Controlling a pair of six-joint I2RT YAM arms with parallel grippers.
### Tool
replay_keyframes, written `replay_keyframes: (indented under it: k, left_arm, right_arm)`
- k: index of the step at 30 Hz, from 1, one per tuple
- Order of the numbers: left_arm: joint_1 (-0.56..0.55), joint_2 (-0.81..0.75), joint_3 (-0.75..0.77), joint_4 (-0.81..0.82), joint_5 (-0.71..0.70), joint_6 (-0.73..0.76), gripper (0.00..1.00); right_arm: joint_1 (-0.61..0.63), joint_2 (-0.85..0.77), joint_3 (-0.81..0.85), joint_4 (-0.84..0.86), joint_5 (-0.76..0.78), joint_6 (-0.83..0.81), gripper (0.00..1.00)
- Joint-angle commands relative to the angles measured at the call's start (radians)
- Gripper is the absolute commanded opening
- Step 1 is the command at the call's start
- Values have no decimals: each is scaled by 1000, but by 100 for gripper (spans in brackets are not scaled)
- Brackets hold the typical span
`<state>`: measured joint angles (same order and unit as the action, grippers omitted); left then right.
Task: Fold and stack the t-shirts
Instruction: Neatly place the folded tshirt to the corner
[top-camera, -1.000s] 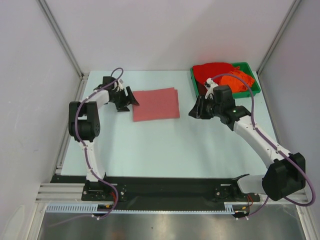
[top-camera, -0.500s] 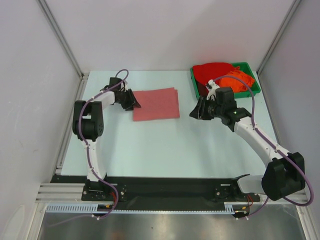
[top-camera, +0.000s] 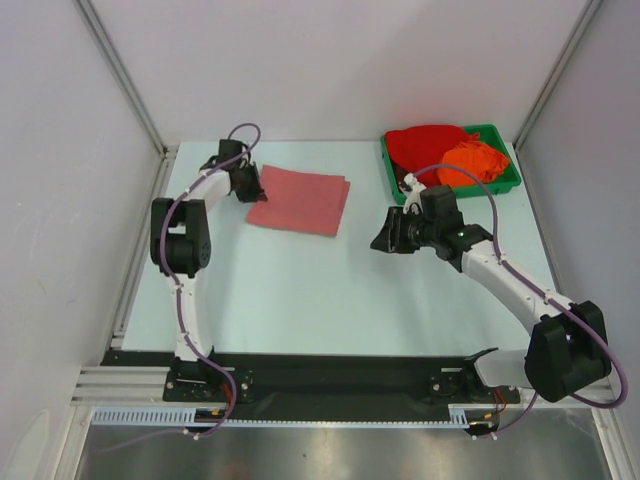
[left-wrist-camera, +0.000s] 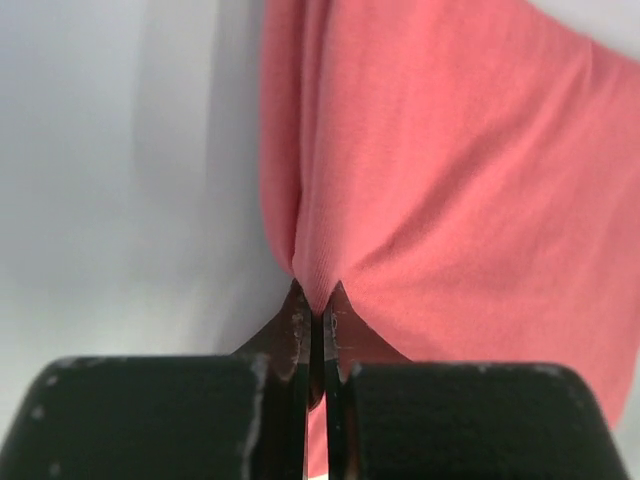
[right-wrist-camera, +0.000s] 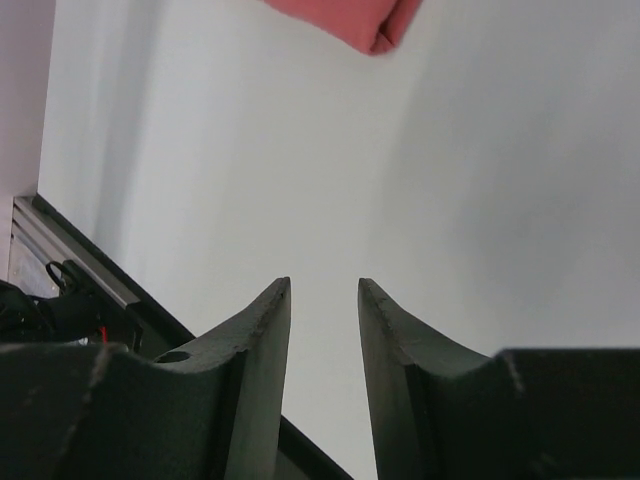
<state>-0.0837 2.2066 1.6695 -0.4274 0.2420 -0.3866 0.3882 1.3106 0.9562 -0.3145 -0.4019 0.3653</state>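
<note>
The salmon t-shirt lies folded into a skewed rectangle on the table's far left half. My left gripper is shut on its left edge; in the left wrist view a pinch of the salmon cloth sits between the closed fingertips. A bright red t-shirt and an orange t-shirt lie crumpled in the green tray at the far right. My right gripper hovers open over bare table right of the salmon shirt, holding nothing; a corner of the salmon shirt shows at the top of its view.
White walls with metal rails enclose the table on three sides. The black base rail runs along the near edge, and part of it shows in the right wrist view.
My left gripper has closed on the salmon shirt's left edge and pulled it toward the far left, skewing the rectangle. The right gripper has drifted slightly left and nearer.
</note>
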Motion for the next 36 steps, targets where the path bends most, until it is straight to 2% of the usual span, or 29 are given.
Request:
replay_keyframes:
  k: [1,3,7,10,13,18,22,29,36]
  left_arm:
    - [44,22,156,-16,-182,176,0]
    - [59,69,208,-16,-220,231,0]
    - [81,212,476,-89,-266,284,0]
    - [146,319,635,-102,-259,270,0]
    - [196,378,717,-87,-250,233,0]
    - [249,406,742,7,-193,206,0]
    - [272,441,828,22,-196,235,0]
    - [346,447,832,96,-110,256,0]
    - [361,450,831,133,-113,236,0]
  right_arm:
    - [20,-34,-19,43,-18,4,39]
    - [21,-31,-31,54,-18,7,39]
    - [21,-8,-57,61,-14,7,38]
    - [21,16,-82,74,-5,14,38]
    - [23,53,-85,86,-9,21,38]
    - [21,96,-65,110,-12,35,38]
    - [21,122,-56,117,-8,46,38]
    - [20,153,-54,123,6,54,37]
    - [20,191,-40,141,0,67,37]
